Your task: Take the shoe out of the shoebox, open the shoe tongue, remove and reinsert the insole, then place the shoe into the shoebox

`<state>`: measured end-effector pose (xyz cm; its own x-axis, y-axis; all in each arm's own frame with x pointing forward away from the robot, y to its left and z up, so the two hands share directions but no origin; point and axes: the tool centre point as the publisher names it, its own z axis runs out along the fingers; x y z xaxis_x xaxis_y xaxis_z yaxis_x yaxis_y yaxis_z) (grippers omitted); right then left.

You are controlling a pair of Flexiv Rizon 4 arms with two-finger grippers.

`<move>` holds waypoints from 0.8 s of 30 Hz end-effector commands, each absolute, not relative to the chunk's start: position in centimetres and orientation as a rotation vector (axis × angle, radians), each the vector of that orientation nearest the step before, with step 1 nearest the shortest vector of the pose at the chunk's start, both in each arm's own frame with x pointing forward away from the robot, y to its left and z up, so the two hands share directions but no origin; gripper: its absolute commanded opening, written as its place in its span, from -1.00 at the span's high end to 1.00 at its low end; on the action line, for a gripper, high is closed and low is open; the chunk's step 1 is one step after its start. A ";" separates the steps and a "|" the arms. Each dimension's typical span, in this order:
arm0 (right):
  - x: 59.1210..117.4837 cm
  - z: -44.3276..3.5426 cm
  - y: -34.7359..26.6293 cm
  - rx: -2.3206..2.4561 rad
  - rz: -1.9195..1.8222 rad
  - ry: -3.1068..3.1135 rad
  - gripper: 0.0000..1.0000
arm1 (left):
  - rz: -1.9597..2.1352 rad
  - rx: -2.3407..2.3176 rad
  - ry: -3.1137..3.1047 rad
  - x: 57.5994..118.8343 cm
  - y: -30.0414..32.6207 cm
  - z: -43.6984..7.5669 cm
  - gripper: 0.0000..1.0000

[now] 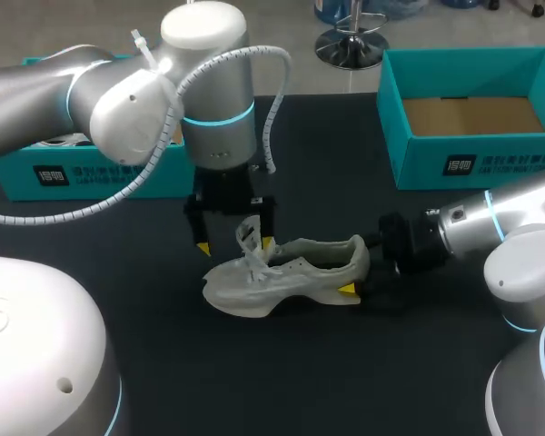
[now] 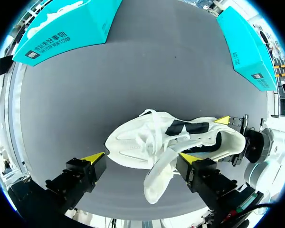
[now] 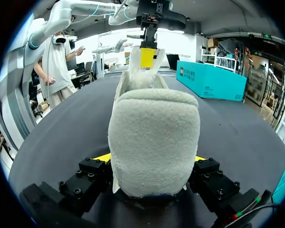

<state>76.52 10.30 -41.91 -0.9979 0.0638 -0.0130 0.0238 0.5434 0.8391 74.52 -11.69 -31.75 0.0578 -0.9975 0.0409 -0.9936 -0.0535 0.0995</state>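
Left gripper (image 1: 235, 245) hung released over the forefoot of the pale grey-white knitted sneaker (image 1: 291, 272), its yellow-tipped fingers (image 1: 203, 247) spread wide on either side of the raised tongue (image 1: 248, 238), one of them touching it. Behind that arm stood a teal cardboard box (image 1: 36, 173). The sneaker sat on its sole near the middle of the black table (image 1: 327, 372), outside both boxes. At its heel, the right gripper (image 1: 359, 270) grasped it from both sides. An open teal cardboard shoebox (image 1: 472, 162) stood well apart at the table's far right.
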 end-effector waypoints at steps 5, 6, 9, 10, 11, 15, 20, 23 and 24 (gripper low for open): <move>76.5 -42.0 10.5 0.079 1.474 2.725 1.00 | -0.053 2.095 -2.281 74.8 -12.5 -28.7 -1.00; 76.5 -42.0 10.5 0.079 1.474 2.725 1.00 | -0.090 2.043 -2.364 75.0 -12.8 -28.5 -1.00; 76.5 -42.0 10.5 0.079 1.474 2.725 1.00 | -0.046 1.848 -2.525 75.9 -13.1 -27.8 -1.00; 76.5 -42.0 10.5 0.079 1.474 2.725 1.00 | -0.004 1.706 -2.589 76.2 -13.2 -27.4 -1.00; 76.5 -42.0 10.5 0.079 1.474 2.725 1.00 | -0.009 1.625 -2.620 76.4 -13.3 -27.2 -1.00; 76.5 -42.0 10.5 0.079 1.474 2.725 1.00 | -0.043 1.183 -2.816 76.8 -14.2 -26.1 -1.00; 76.5 -42.0 10.5 0.079 1.474 2.725 1.00 | -0.161 0.575 -3.036 76.2 -15.3 -25.7 -1.00; 76.5 -42.0 10.5 0.079 1.474 2.725 1.00 | -0.152 0.216 -3.139 75.4 -15.4 -25.5 -1.00; 76.5 -42.0 10.5 0.079 1.474 2.725 1.00 | -0.132 0.058 -3.176 75.0 -15.4 -25.4 -1.00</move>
